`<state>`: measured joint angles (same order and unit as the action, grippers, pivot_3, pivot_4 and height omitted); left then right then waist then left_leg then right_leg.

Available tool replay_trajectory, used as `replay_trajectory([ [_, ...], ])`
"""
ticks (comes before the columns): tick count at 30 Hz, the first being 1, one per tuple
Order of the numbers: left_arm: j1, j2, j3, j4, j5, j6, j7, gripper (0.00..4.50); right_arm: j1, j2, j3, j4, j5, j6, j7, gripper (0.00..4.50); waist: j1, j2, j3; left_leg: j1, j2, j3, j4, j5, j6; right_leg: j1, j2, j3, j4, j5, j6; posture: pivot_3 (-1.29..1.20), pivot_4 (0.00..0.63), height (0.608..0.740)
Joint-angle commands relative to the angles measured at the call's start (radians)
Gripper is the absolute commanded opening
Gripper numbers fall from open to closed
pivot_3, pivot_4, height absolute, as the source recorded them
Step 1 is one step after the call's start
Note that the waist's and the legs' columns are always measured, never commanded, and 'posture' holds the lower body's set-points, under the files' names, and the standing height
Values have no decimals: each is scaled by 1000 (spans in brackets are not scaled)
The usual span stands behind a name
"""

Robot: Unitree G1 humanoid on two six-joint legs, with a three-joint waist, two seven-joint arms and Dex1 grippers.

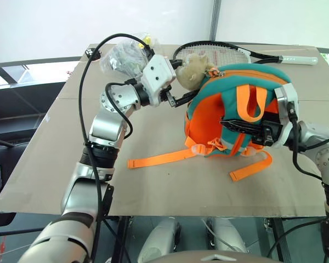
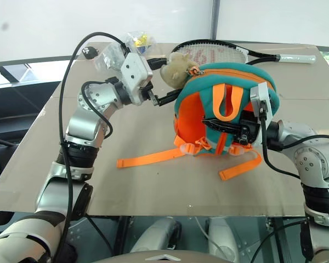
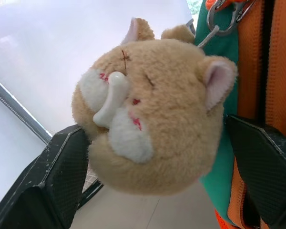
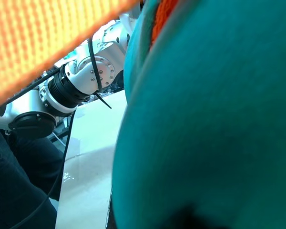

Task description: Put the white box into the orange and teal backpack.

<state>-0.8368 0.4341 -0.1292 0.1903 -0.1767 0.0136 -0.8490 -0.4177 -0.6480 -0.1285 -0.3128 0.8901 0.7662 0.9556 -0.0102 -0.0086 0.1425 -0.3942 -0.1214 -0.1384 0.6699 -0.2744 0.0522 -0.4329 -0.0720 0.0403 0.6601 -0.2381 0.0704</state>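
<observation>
The orange and teal backpack (image 1: 230, 104) stands upright on the table right of centre, straps facing me. A beige plush toy (image 1: 192, 70) hangs at its upper left corner. My left gripper (image 1: 186, 95) is open at that corner around the toy. In the left wrist view the plush toy (image 3: 152, 114) sits between the two black fingers (image 3: 62, 176), with the teal and orange fabric beside it. My right gripper (image 1: 230, 126) is shut on the backpack's teal fabric at the front, coming in from the right. The white box is out of view.
A black tennis racket (image 1: 219, 52) lies behind the backpack at the far edge. A clear plastic bag (image 1: 123, 57) of small items sits at the back left. Loose orange straps (image 1: 159, 158) trail across the cardboard tabletop (image 1: 153, 192) in front.
</observation>
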Motion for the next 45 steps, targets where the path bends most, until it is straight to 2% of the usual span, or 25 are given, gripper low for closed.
replay_trajectory([
  [1,-25,-17,1,-12,0,-25,-13,3852,6,-6,-27,-48,21,-6,-11,0,0,0,0,0,0,0,0,0,0,0,0,0,0,0,0,0,150,739],
  [2,-24,-21,-1,-11,0,-26,-17,3663,10,-6,-29,-52,23,-6,-15,0,0,0,0,0,0,0,0,0,0,0,0,0,0,0,0,0,150,739],
  [7,-23,-35,5,-10,-1,-21,-18,1301,21,-6,-34,-65,32,-4,-29,0,2,0,0,0,0,0,0,0,0,0,0,0,0,0,0,0,150,739],
  [9,-13,-30,18,-10,2,-17,-7,535,11,7,-43,-58,34,-14,-52,0,0,0,0,0,0,0,0,0,0,0,0,0,0,0,0,0,150,739],
  [11,0,-20,41,-15,-2,-5,13,212,-13,37,-62,-39,34,-35,-95,0,-1,0,0,0,0,0,0,0,0,0,0,0,0,0,0,0,150,739],
  [19,104,14,221,-132,-70,154,185,201,-151,186,-200,110,43,-93,-375,0,-9,0,0,0,0,0,0,0,0,-1,1,0,1,0,0,0,150,739],
  [23,292,27,278,-306,-109,295,256,201,-218,242,-257,194,28,-123,-518,0,-10,0,0,0,0,0,0,0,0,-2,1,0,1,0,0,0,150,739],
  [28,495,31,233,-412,-106,402,287,201,-233,266,-269,220,33,-146,-560,0,-11,0,0,0,0,0,-1,0,0,-2,1,0,1,0,0,0,150,739],
  [32,581,5,156,-353,-54,453,340,201,-243,268,-303,234,51,-163,-605,0,-3,1,-1,2,0,0,0,0,0,0,1,0,2,0,0,0,150,739],
  [41,456,-97,37,-145,12,435,405,200,-185,252,-332,144,113,-140,-639,0,7,1,-1,3,-1,0,0,0,0,2,0,0,2,0,0,0,150,739],
  [45,407,-146,96,-143,-64,334,357,200,-3,110,-145,3,-68,-144,-468,0,13,1,-1,1,-1,-1,0,0,0,1,0,0,0,0,0,0,150,739],
])
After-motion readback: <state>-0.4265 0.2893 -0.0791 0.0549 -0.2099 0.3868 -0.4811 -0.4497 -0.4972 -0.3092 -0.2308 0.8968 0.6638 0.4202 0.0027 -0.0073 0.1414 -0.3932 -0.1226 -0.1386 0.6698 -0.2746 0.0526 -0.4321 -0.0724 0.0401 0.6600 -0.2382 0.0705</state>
